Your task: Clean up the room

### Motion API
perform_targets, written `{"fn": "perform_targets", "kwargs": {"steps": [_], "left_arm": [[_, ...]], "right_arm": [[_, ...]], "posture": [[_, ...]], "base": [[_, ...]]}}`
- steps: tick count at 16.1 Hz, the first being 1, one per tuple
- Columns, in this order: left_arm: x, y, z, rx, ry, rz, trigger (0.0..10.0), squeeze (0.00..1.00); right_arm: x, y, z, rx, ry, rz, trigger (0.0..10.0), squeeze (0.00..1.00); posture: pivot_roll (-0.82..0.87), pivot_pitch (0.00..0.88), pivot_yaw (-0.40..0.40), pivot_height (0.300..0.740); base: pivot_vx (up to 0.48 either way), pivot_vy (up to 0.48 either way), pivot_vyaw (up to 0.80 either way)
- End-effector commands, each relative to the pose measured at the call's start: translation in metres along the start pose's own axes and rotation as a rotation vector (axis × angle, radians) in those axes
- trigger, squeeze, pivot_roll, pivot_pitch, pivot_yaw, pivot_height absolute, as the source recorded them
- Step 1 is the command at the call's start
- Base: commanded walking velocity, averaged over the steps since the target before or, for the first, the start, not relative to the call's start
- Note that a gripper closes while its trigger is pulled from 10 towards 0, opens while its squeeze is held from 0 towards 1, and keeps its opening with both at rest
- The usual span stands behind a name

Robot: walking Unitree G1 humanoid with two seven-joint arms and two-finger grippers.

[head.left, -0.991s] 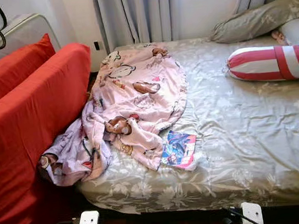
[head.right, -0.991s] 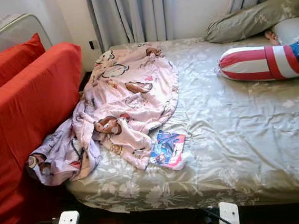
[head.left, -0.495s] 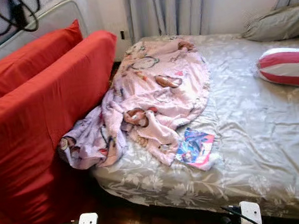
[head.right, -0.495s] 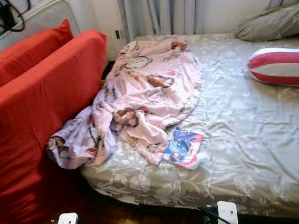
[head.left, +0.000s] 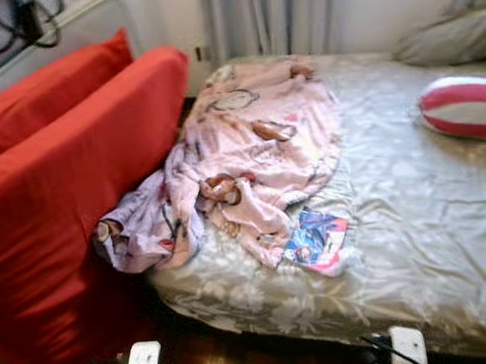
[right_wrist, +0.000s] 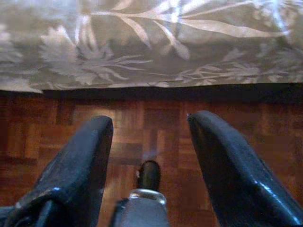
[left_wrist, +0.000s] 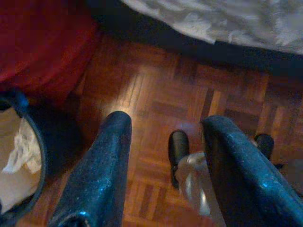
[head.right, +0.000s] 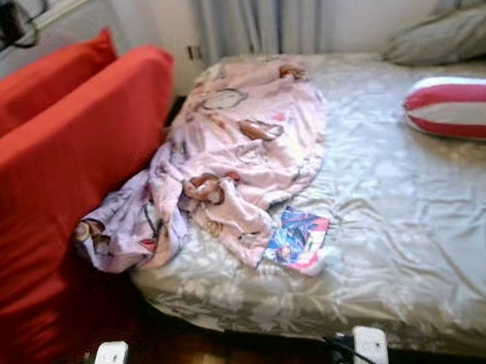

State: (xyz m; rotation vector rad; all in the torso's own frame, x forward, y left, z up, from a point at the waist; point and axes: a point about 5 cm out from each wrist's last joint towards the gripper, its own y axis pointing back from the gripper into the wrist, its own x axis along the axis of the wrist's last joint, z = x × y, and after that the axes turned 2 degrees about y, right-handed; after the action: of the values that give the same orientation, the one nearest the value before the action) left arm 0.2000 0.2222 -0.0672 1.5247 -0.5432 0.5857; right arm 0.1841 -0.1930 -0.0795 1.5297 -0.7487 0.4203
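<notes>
**Bedroom with an unmade bed and a red sofa**

A parquet floor is seen nearest, with both arms hung low above it. The left claw is held released over the wood, its fingers spread, and the rim of a dark bin with pale crumpled contents is seen just beside it. The right claw is likewise held released, pointed at the floor close to the bed's edge. The bed is covered by a grey floral sheet. A small colourful packet is laid near the front edge, touching a pink cartoon blanket that is spilled off the bed's left side against a red sofa. Farther back, a red-and-white striped cushion and a grey pillow are placed before grey curtains
</notes>
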Motion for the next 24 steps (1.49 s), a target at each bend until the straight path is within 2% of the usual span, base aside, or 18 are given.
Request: {"fn": "perform_targets", "kwargs": {"steps": [1,5,10,18,20,24], "left_arm": [[0.001,0.000,-0.001,0.005,0.015,0.006,10.0,0.00],[0.002,0.000,-0.001,0.001,0.016,0.007,10.0,0.00],[0.002,-0.001,0.001,-0.002,0.027,0.013,10.0,0.00],[0.003,-0.001,0.003,-0.006,0.021,0.020,10.0,0.00],[0.009,-0.002,0.005,-0.022,0.022,0.047,10.0,0.00],[0.057,-0.007,0.014,-0.070,0.048,0.248,10.0,0.00]], "right_arm": [[-0.004,0.002,0.002,-0.006,-0.011,-0.009,10.0,0.00],[-0.003,0.001,0.003,-0.009,0.017,-0.013,10.0,0.00],[-0.004,0.002,0.003,-0.003,0.033,-0.017,10.0,0.00],[-0.001,0.001,0.005,-0.014,0.002,-0.001,10.0,0.00],[0.001,0.001,0.006,-0.024,0.001,0.012,10.0,0.00],[0.031,-0.004,0.005,-0.029,-0.011,0.144,10.0,0.00]], "posture": [[0.00,0.054,-0.007,0.740],[0.00,0.053,-0.008,0.740],[-0.01,0.055,-0.014,0.740],[-0.01,0.055,-0.018,0.740],[-0.01,0.056,-0.018,0.740],[0.00,0.057,-0.015,0.740]], "base": [[0.000,0.000,0.00],[0.000,0.000,0.00],[0.279,0.000,0.80],[0.211,0.000,0.00],[0.000,0.000,0.00],[0.000,0.000,0.00]]}}
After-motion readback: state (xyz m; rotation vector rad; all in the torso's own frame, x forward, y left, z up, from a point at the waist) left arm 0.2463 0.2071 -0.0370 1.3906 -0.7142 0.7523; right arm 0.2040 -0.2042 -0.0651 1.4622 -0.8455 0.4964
